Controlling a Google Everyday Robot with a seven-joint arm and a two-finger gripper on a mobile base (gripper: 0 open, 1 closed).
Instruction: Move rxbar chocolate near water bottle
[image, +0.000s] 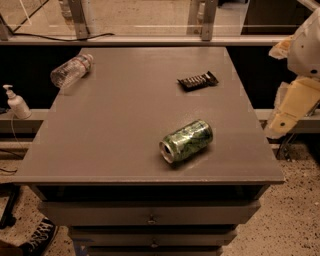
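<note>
The end effector (289, 111) hangs low at the far right, angled downward.

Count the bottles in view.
2. A water bottle lies on its side at the table's far left corner; a pump bottle stands on the ledge left of the table. The gripper sits beyond the table's right edge, near neither. Nothing seems hidden.
</note>
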